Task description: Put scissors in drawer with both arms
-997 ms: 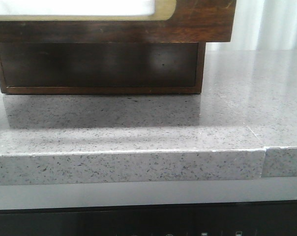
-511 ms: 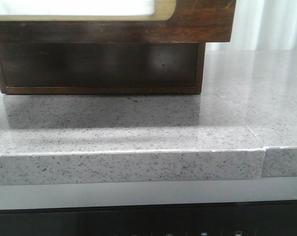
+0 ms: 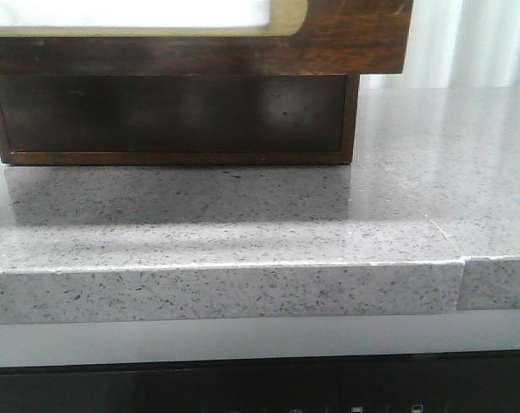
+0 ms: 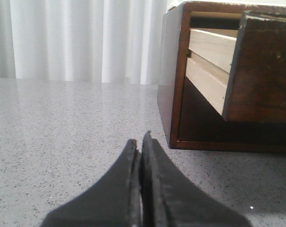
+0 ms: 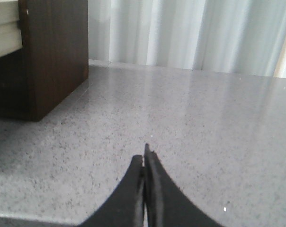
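The drawer (image 3: 355,34) fills the top of the front view, dark brown with a cream-rimmed white panel, and stands pulled out over its cabinet (image 3: 174,116). The left wrist view shows it open too (image 4: 263,71), with pale wooden sides. The scissors are not in any view. My left gripper (image 4: 140,142) is shut and empty, low over the counter, in front of the cabinet's left side. My right gripper (image 5: 144,158) is shut and empty over the counter, to the right of the cabinet (image 5: 53,56). Neither gripper shows in the front view.
The cabinet stands on a grey speckled stone counter (image 3: 243,224), whose front edge has a seam at the right (image 3: 462,284). White curtains (image 4: 86,38) hang behind the counter. A dark panel (image 3: 260,387) runs below the counter's edge.
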Controlling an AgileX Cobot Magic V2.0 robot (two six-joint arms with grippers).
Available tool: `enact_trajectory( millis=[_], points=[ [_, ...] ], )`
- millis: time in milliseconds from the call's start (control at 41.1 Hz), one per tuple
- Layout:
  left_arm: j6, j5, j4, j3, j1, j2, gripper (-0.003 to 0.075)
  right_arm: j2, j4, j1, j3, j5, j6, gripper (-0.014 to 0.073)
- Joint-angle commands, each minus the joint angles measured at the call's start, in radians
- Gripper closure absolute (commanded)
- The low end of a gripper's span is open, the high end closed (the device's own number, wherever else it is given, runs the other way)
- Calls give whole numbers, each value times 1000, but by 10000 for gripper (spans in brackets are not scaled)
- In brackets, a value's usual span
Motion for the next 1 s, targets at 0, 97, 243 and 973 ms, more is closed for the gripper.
enact_trajectory(
  millis=[0, 97, 243, 973],
  points=[
    [-12, -83, -6, 24, -7, -20, 741, -20, -13, -7, 25, -150, -5, 662],
    [-12, -83, -6, 24, -7, -18, 741, -20, -13, -8, 22, -134, -5, 662],
    [-12, -83, -6, 24, -7, -18, 741, -20, -13, -8, 22, -138, -5, 662],
    [-12, -83, -6, 24, -7, -18, 741, -20, -13, -8, 22, -134, -5, 662]
  ],
)
